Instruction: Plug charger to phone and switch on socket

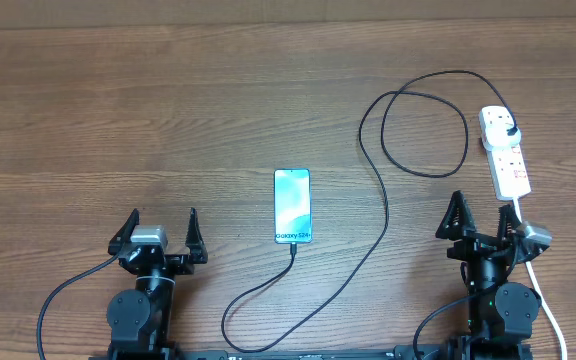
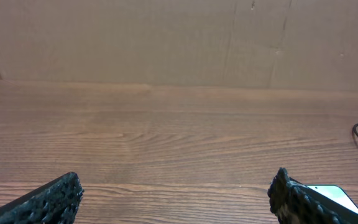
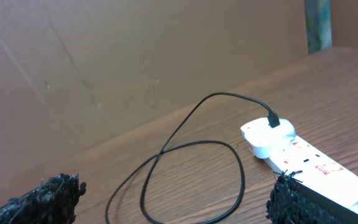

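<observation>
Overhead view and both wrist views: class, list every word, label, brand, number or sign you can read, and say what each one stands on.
"Galaxy": on the screen of the phone, at the end nearest the robot; the few characters after it are too small to be sure of.
Red markings on the socket: too small and blurred to read, in the right wrist view too.
No other text shows in any view.

The left gripper had two tapered black fingers with a rough, pebbled surface and a pale grey block at their root. The right gripper matched, and its black arm showed tiny green lights. A thin black robot cable curved off the left base.
</observation>
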